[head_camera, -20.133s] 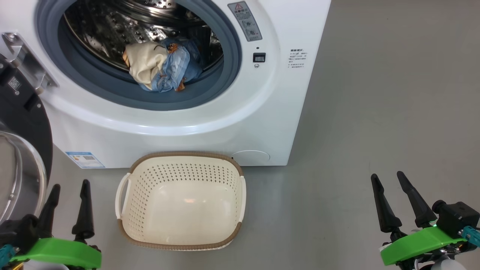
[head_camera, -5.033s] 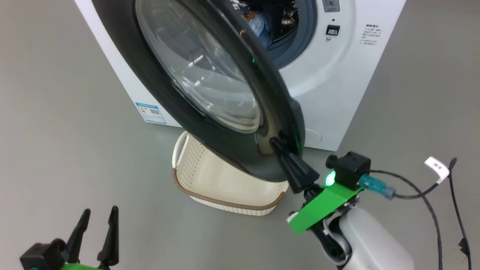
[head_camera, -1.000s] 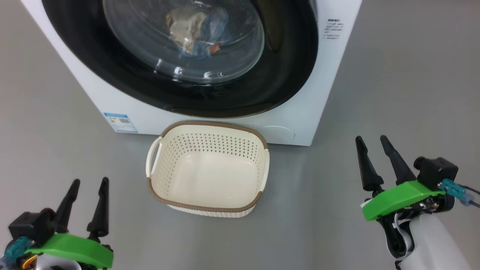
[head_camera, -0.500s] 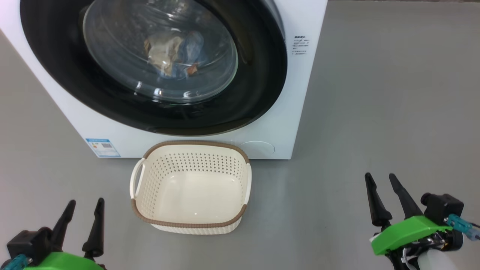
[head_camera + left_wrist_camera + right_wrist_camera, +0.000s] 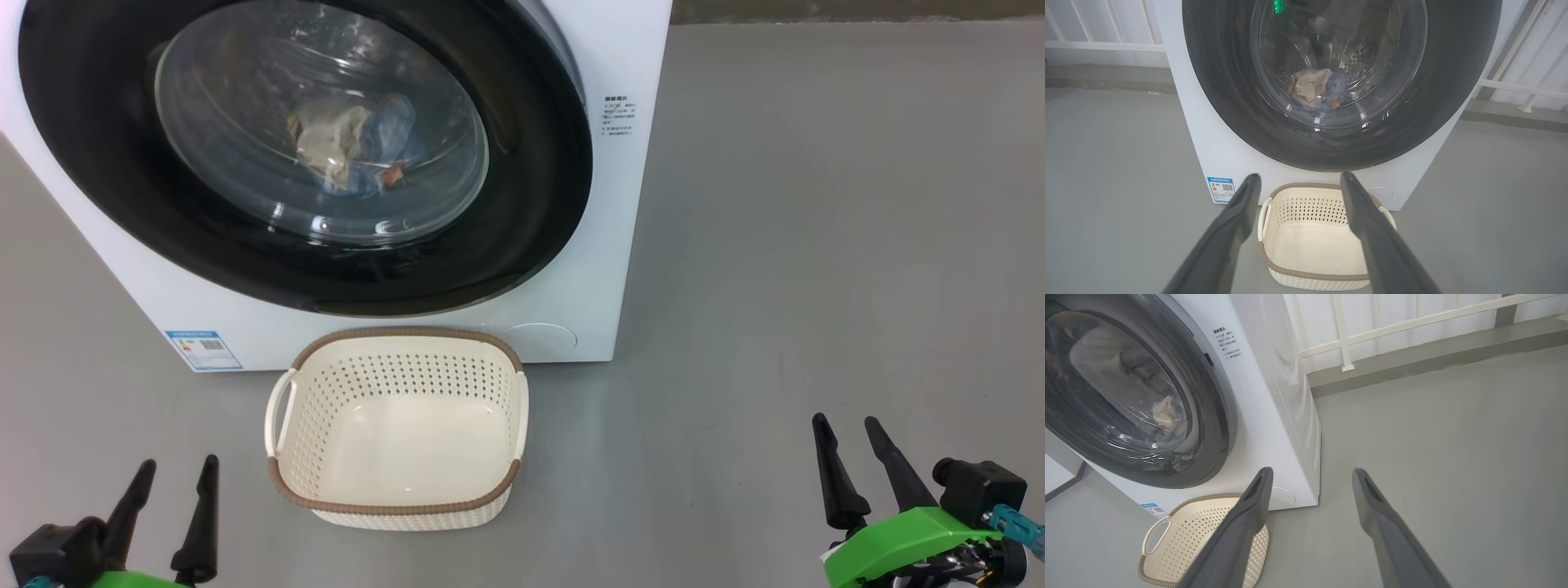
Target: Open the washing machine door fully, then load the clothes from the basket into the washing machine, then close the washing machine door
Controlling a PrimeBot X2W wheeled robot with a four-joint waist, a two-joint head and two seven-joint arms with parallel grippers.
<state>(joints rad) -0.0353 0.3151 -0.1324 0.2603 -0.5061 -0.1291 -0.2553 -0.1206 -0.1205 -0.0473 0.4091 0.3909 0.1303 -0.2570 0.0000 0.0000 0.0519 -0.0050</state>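
Observation:
The washing machine (image 5: 629, 57) stands at the upper left with its door (image 5: 531, 180) shut flat against the front. Through the glass I see the clothes (image 5: 351, 151) in the drum, a cream piece beside blue ones. The basket (image 5: 400, 333) sits on the floor right in front of the machine, with nothing in it. My left gripper (image 5: 178, 464) is open at the lower left, clear of the basket. My right gripper (image 5: 844, 420) is open at the lower right, far from the machine. The left wrist view faces the door (image 5: 1216, 81) and the basket (image 5: 1306, 275) between open fingers (image 5: 1241, 212).
Grey floor spreads to the right of the machine. A blue label sticker (image 5: 202, 349) marks the machine's lower left front. Behind the machine runs a white railing (image 5: 1343, 339) above a low kerb (image 5: 1412, 363).
The head camera has shifted, so machine and basket sit further left. Both grippers now show lower in the picture, still open. The door stays shut.

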